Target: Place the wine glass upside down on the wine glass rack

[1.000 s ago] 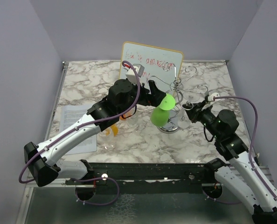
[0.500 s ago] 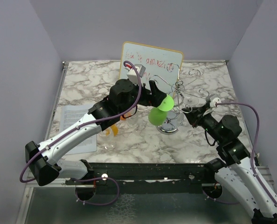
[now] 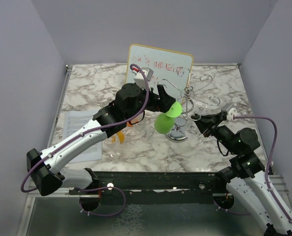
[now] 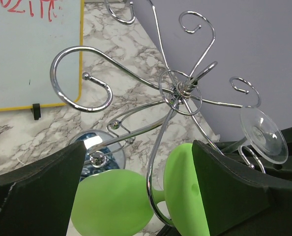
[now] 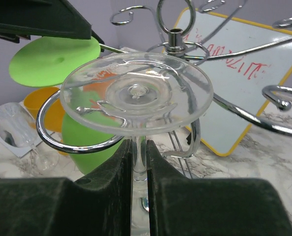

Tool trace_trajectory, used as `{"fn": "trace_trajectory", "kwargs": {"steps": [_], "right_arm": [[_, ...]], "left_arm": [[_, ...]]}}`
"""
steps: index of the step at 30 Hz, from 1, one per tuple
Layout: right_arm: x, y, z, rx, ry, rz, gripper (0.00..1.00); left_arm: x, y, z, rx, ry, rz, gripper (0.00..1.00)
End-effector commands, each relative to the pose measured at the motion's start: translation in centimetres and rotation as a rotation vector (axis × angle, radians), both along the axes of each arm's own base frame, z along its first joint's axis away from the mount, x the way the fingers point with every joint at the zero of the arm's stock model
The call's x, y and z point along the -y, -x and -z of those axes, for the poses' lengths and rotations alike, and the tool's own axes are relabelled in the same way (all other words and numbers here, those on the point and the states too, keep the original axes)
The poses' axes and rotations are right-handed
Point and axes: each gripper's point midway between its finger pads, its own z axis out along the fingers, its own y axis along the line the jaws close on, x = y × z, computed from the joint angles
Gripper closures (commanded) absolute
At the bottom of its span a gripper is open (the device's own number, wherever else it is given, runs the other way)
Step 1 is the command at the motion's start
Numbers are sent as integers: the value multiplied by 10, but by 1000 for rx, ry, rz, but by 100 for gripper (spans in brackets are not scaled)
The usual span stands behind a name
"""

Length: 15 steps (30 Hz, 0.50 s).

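The wine glass rack (image 3: 187, 92) is a silver wire stand on a round shiny base (image 3: 178, 135). Its hub (image 4: 178, 91) and post (image 5: 174, 37) show in both wrist views. A clear wine glass (image 5: 136, 93) points foot-first at the right wrist camera, and my right gripper (image 5: 139, 147) is shut on its stem. The foot lies over a curled rack arm (image 5: 52, 137). A green wine glass (image 4: 111, 201) hangs upside down, its stem in a wire loop. My left gripper (image 4: 138, 157) stands open around it, the green foot (image 4: 185, 191) against the right finger.
A whiteboard (image 3: 158, 64) with red writing leans behind the rack. An orange cup (image 5: 38, 103) and another clear glass (image 5: 13, 123) sit left of the rack, by a paper sheet (image 3: 79, 132). Grey walls close in both sides.
My right arm has drawn back toward the right and the near edge, still shut on the clear glass. The green glass has shifted slightly left and down. The left arm has hardly moved.
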Motion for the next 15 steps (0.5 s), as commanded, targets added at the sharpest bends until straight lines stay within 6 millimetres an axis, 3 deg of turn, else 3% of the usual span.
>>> {"fn": "trace_trajectory", "kwargs": {"steps": [1, 7, 15], "right_arm": [[-18, 13, -15, 87, 0, -130, 99], [-22, 6, -5, 42, 24, -134, 99], [-32, 6, -8, 45, 31, -195, 99]], "left_arm": [[1, -1, -4, 3, 14, 9, 11], [1, -1, -4, 2, 11, 11, 11], [2, -1, -2, -1, 8, 14, 11]]}}
